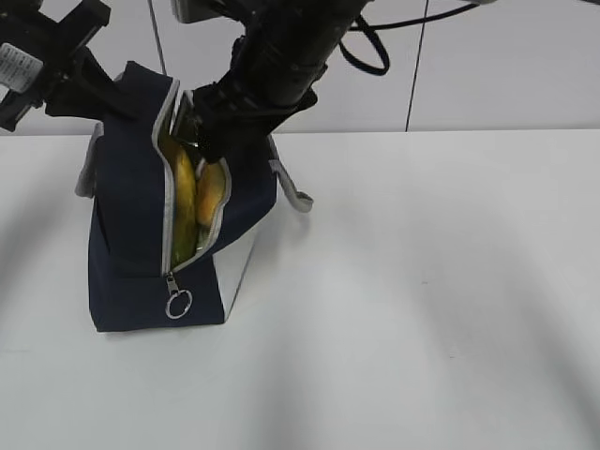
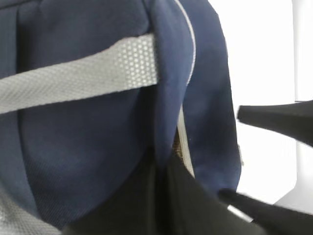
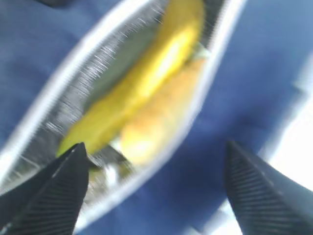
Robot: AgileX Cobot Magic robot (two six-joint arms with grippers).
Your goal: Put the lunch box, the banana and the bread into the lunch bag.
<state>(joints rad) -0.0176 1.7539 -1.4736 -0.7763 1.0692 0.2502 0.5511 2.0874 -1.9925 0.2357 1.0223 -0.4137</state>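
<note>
A: Exterior view first. The bag (image 1: 150,234) stands on the table (image 1: 422,309) with its zip gaping, and the banana (image 1: 184,202) and bread (image 1: 212,192) are both down inside the opening.

B: And the box?

A: Can't pick it out in there; there's something pale green low in the opening, too small to call. The right gripper (image 1: 192,127) sits right at the top of the opening, above the bread. I'd judge the bread drop-off is done, so the next move calls for closing that gripper on the bag's right side wall without snagging the zip edge.

B: The left arm?

A: The left gripper (image 1: 117,89) is at the bag's upper back corner, seemingly holding it up. Left wrist view: navy fabric fills the frame, a grey strap (image 2: 78,81) runs across it, and two dark fingers show at the right, beside and over the bag's edge. A fold seems pinched lower down, but I can't tell whether those jaws are truly clamped.

B: Right wrist view?

A: Blurred, but clear enough. Looking down into the bag (image 3: 254,73), banana (image 3: 146,78) lying along the opening, bread (image 3: 156,122) touching it. The right gripper (image 3: 156,193) has its jaws spread wide, one each side of the bag's right side wall, gripping nothing.
</note>
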